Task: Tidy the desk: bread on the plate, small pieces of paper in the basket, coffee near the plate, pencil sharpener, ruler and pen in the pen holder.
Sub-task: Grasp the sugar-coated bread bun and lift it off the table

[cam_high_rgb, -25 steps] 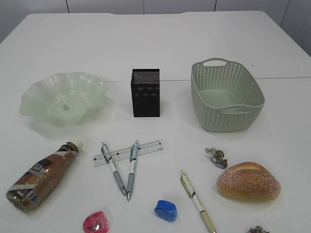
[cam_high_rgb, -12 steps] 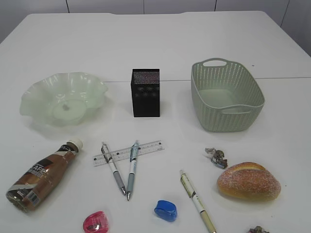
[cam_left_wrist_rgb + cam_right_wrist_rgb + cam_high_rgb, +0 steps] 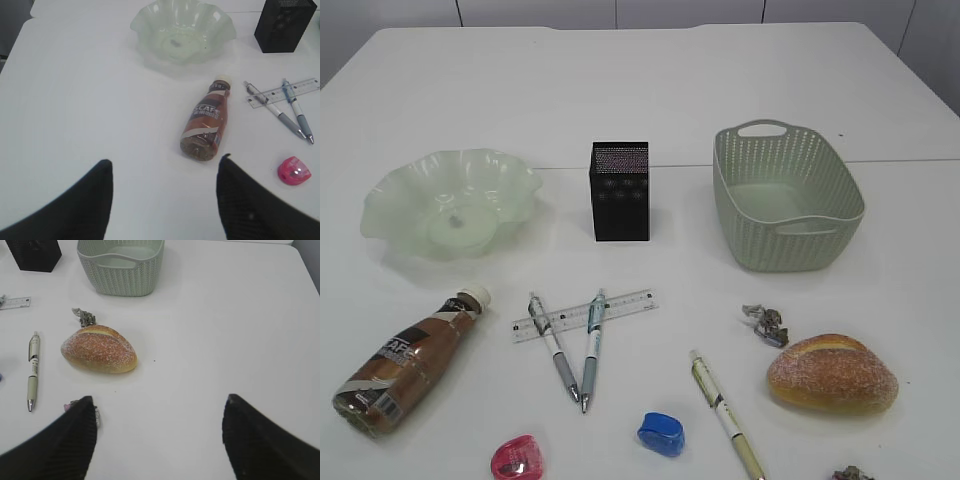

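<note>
A: Both arms?
B: Hovering over the table. Left gripper (image 3: 165, 200) spread, empty; right gripper (image 3: 157, 437) likewise.
A: Bread (image 3: 99, 349)?
B: On the table, just ahead of the right gripper, near the basket (image 3: 120, 266)

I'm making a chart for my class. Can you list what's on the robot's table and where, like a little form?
plate: back left, empty
pen holder: back middle, upright
basket: back right, empty
coffee bottle: lying down, front left
ruler: middle, under two pens
third pen: front, alone
bread: front right
paper scraps: beside bread
sharpeners: pink, blue, front
left gripper: open, empty
right gripper: open, empty
</note>
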